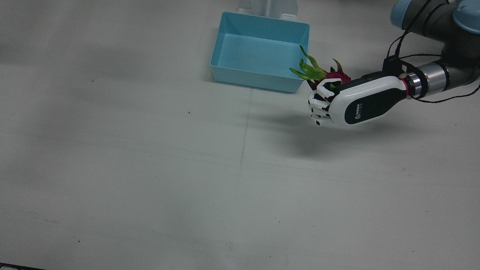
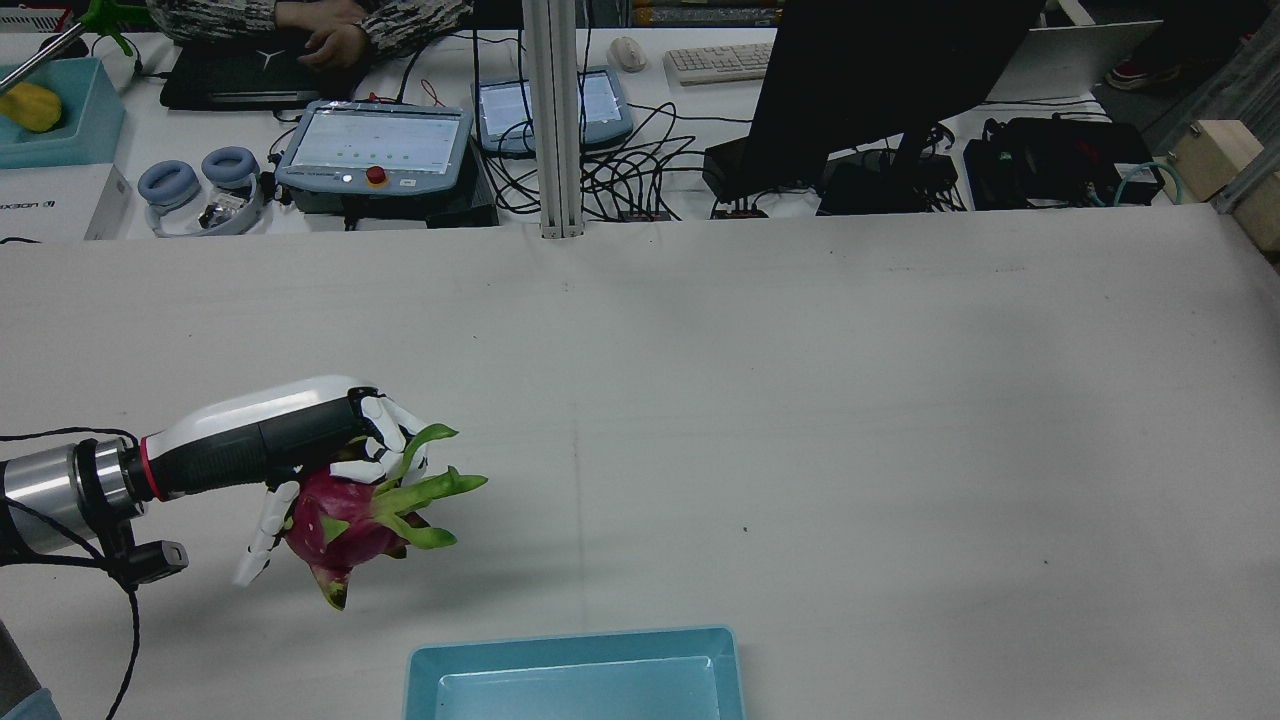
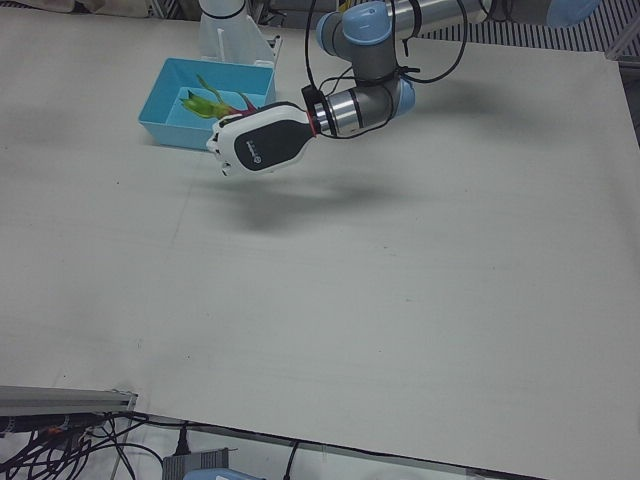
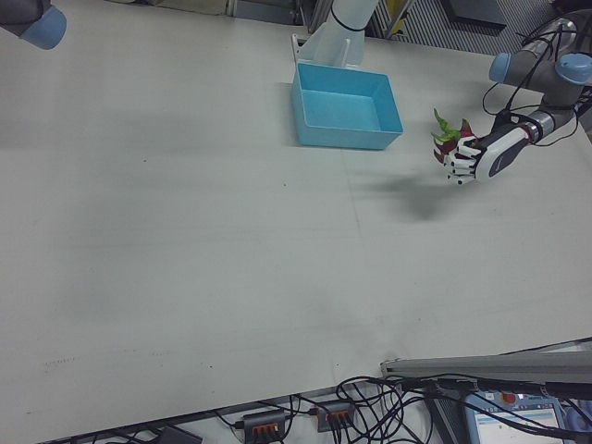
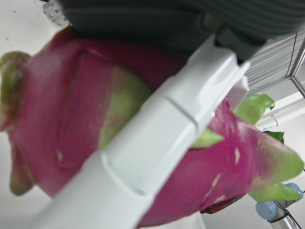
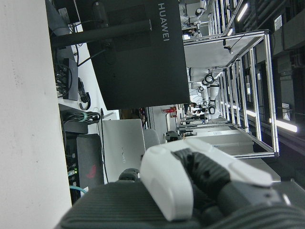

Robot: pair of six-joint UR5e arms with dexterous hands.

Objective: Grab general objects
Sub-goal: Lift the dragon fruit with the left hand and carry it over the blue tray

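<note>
My left hand [image 1: 352, 101] is shut on a pink dragon fruit [image 1: 339, 77] with green leafy scales and holds it in the air above the table, just right of the light blue bin [image 1: 258, 84]. In the rear view the hand [image 2: 260, 435] wraps over the fruit [image 2: 340, 525], with the bin [image 2: 570, 650] in front of it. The left hand view shows a white finger [image 5: 157, 138] lying across the fruit [image 5: 71, 119]. The bin holds nothing. My right hand [image 6: 190, 176] shows only partly in its own view, off the table.
Past the table's far edge in the rear view stand a black monitor [image 2: 880, 70], teach pendants [image 2: 375, 150], cables and a seated person. An arm pedestal [image 4: 342, 28] stands behind the bin. A right arm joint [image 4: 37, 23] shows at the table's corner.
</note>
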